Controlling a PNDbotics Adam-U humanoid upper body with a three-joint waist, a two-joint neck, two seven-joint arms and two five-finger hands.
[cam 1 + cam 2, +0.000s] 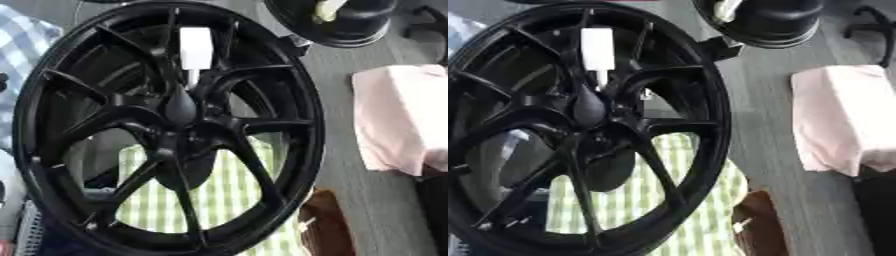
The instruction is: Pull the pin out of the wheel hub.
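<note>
Neither robot hand showed in either eye view, so the state of the fingers could not be told.

A large black wheel hub point(166, 125) filled most of the frame, standing on edge with its spokes fanning out from the centre. A white block-shaped piece point(196, 47) sat at about twelve o'clock from the hub's centre, against the upper spokes, with a thin pale stem point(190, 77) running down from it toward the centre; this looked to be the pin, seated in the hub. Just below the stem a dark teardrop-shaped part point(181, 106) lay over the middle of the spokes.

Through the lower spoke gaps, at about six o'clock, a green-and-white checked cloth point(227, 195) showed behind the wheel. At three o'clock, well apart from the rim, a pale pink folded cloth point(404, 117) lay on the grey surface point(350, 125). At one o'clock a round black object point(350, 22) sat near the top edge. A brown object point(754, 220) lay at five o'clock beside the rim.

No brand, label or writing could be read anywhere.
</note>
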